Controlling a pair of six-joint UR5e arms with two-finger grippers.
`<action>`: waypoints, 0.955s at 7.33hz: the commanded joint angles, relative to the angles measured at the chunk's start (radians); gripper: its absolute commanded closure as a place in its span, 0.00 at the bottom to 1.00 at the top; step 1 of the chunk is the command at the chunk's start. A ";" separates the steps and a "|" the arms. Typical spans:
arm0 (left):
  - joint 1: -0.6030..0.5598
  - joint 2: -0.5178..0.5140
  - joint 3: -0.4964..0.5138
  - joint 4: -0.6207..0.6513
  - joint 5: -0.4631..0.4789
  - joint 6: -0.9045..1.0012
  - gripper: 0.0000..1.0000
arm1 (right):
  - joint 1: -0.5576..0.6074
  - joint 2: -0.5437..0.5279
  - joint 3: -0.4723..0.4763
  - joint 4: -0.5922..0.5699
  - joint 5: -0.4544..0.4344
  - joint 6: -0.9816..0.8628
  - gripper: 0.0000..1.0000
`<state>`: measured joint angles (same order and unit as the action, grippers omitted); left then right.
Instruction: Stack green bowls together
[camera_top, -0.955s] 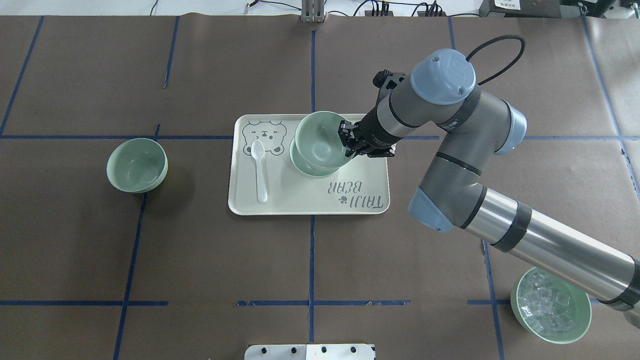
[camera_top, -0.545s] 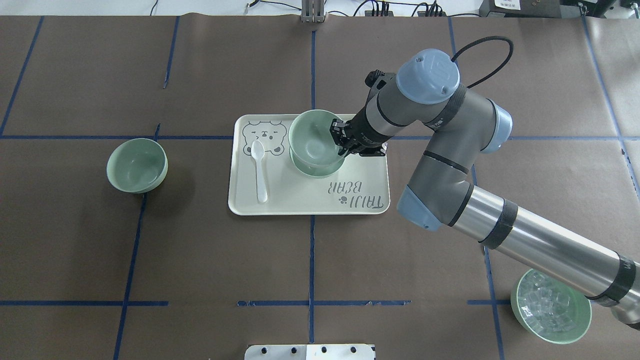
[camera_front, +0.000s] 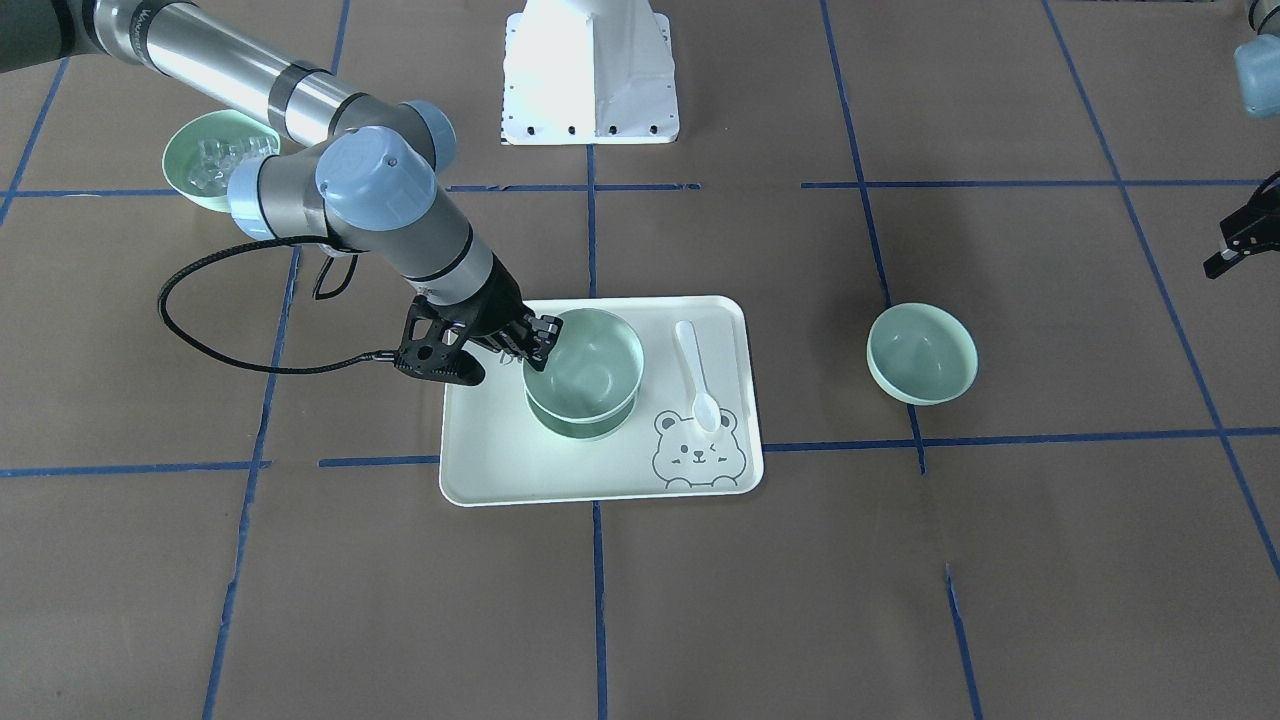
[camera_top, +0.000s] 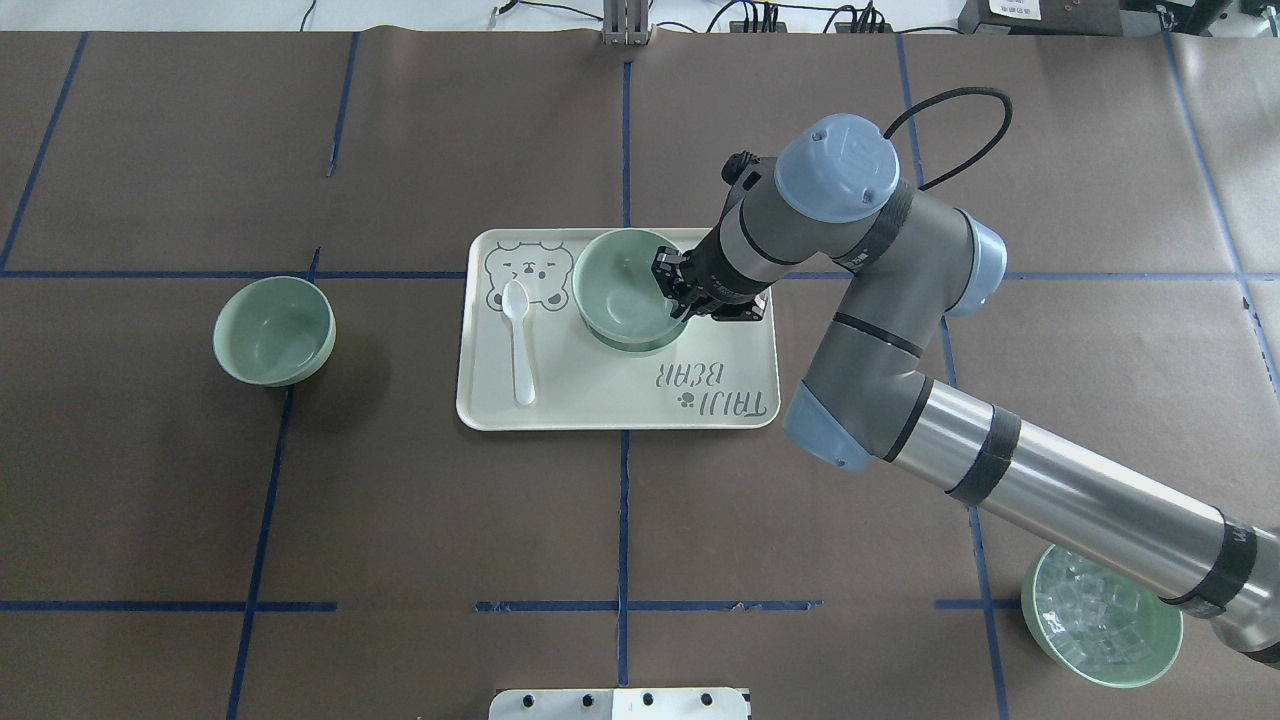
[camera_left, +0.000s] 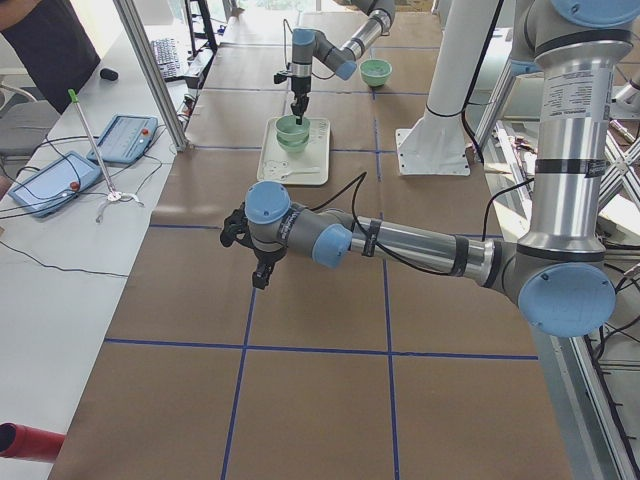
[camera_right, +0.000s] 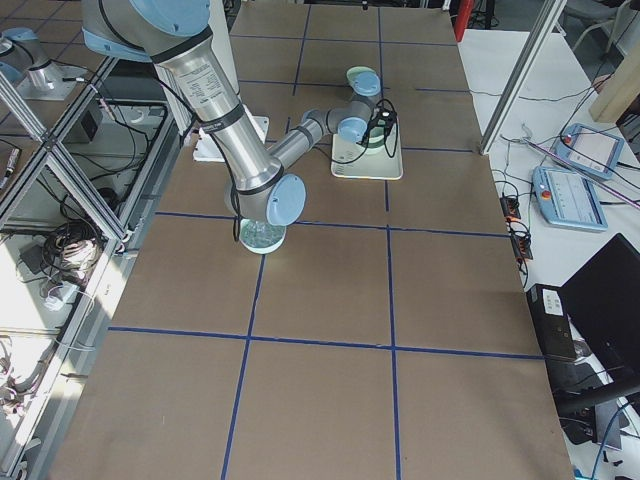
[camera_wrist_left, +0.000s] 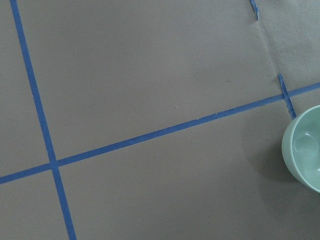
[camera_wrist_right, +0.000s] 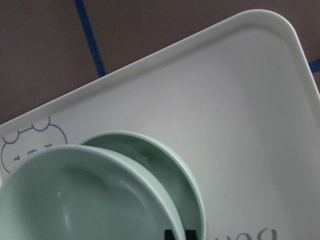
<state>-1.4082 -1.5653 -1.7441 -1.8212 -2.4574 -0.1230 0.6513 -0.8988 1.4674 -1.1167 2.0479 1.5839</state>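
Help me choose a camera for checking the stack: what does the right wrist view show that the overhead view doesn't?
Only the wrist view: close up, the inner wall of the lower bowl exposed beside the upper bowl, so they sit off-centre. Only the overhead: the third bowl alone on the table, the spoon, the ice bowl. Both: the nested pair and the tray.

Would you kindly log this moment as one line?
right claw: shut on held bowl | held bowl: over lower bowl on tray | third bowl: apart, unstacked | left claw: empty, open/shut state unclear
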 joint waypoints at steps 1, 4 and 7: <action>0.002 -0.002 0.000 0.000 0.002 -0.012 0.00 | -0.007 0.001 0.002 0.002 -0.031 0.031 0.00; 0.167 -0.024 -0.002 -0.137 0.098 -0.305 0.00 | 0.097 -0.053 0.081 -0.003 0.064 0.028 0.00; 0.375 -0.096 0.017 -0.205 0.242 -0.677 0.00 | 0.244 -0.250 0.172 0.000 0.187 -0.210 0.00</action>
<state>-1.1056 -1.6284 -1.7386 -2.0150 -2.2606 -0.6815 0.8504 -1.0747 1.6097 -1.1173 2.1986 1.4903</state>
